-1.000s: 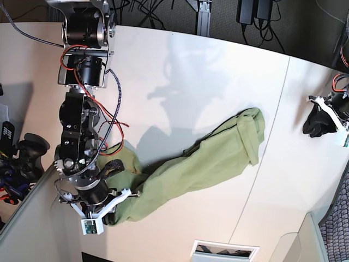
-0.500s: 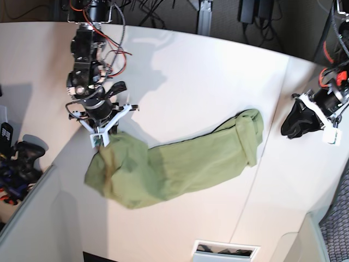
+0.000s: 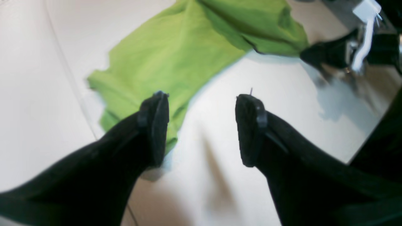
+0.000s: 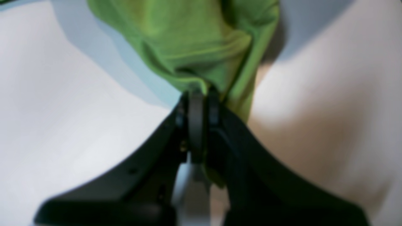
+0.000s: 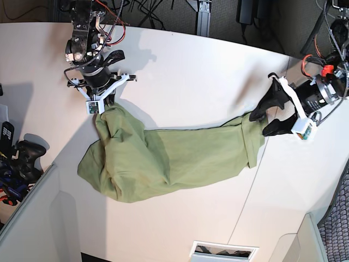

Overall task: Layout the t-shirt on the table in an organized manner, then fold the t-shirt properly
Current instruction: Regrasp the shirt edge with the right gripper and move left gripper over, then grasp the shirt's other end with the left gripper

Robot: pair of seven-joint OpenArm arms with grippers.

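Pinching soft creased t-shirt: right hand; left hand wide over smooth white table.

from my remote station this reads as a robotics lab. i see a large smooth white bench with a curved edge standing on dark grey carpet, with bundles of black cables and a grey metal strut behind it. exposed red and black wiring runs down a bare-jointed black robot arm. a black game controller sits at the bench's side.
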